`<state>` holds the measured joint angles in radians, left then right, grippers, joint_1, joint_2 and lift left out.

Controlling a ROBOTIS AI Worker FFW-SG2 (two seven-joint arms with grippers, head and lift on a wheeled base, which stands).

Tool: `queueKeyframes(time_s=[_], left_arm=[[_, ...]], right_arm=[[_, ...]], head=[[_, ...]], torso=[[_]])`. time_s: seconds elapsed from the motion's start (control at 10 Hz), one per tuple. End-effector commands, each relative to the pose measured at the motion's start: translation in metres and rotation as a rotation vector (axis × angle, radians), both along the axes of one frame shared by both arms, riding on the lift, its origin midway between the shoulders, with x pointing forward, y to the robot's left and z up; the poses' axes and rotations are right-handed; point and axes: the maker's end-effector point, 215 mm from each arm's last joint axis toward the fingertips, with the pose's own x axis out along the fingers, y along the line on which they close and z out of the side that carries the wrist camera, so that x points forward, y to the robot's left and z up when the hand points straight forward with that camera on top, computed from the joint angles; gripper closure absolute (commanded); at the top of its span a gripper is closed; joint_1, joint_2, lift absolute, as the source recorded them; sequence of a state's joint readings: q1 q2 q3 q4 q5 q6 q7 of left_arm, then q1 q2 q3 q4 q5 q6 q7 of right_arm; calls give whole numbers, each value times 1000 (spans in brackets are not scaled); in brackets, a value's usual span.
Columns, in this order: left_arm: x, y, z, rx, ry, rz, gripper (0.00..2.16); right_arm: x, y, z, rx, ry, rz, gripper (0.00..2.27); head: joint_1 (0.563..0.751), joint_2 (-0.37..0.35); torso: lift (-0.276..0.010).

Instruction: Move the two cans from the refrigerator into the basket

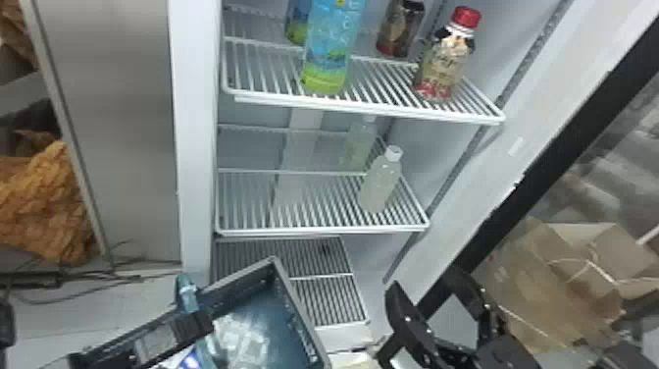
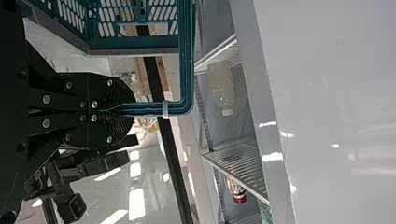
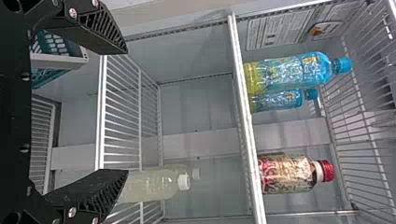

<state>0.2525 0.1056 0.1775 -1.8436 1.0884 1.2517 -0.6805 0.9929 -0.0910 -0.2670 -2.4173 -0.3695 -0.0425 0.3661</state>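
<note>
Head view: I have the left gripper [image 1: 198, 321] at the basket [image 1: 299, 309], ahead of the refrigerator [image 1: 196, 171]. Left wrist view: its two fingers are clamped together on the basket's teal handle [image 2: 186, 56]. Pale patches inside the basket; contents not identifiable.

Right gripper [image 1: 422, 284]: fingers apart, nothing between the pads, located right of the basket, near the opening's right side. Right wrist view: one finger overlaps a pale bottle beyond it; contact cannot be judged.

Stock observed: upright bottles. Upper shelf [image 1: 372, 109]: blue-green bottle [image 1: 328, 49] at the front edge, left of middle; second blue bottle [image 1: 296, 22] behind it; red-capped bottle [image 1: 443, 61] near the front right corner; brown bottle [image 1: 399, 29] farther back. Middle shelf [image 1: 314, 229]: white-capped bottle [image 1: 380, 181] near the right edge, a similar pale bottle [image 1: 360, 142] behind. Bottom rack [image 1: 333, 289]: partly hidden by the basket.
</note>
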Motion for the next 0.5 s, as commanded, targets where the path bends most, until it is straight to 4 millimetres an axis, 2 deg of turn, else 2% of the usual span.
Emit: queueKeyframes(time_s=[0.0,0.2,0.4], left_arm=[[-1,0,0,2,0,0,1210],[0,1,2,6,-7,3,1210],[0,2,1,7,-4,5,1210]], right_arm=[[-9,-6,-4,-14,12,-3,142],[-19,-8,-8,-16,33,2,142],[-24,-19,-1,-40,-22,-4,142]], head=[[695,-350],[695,-350],[695,-350]], torso=[[-219],[-219],[-219]])
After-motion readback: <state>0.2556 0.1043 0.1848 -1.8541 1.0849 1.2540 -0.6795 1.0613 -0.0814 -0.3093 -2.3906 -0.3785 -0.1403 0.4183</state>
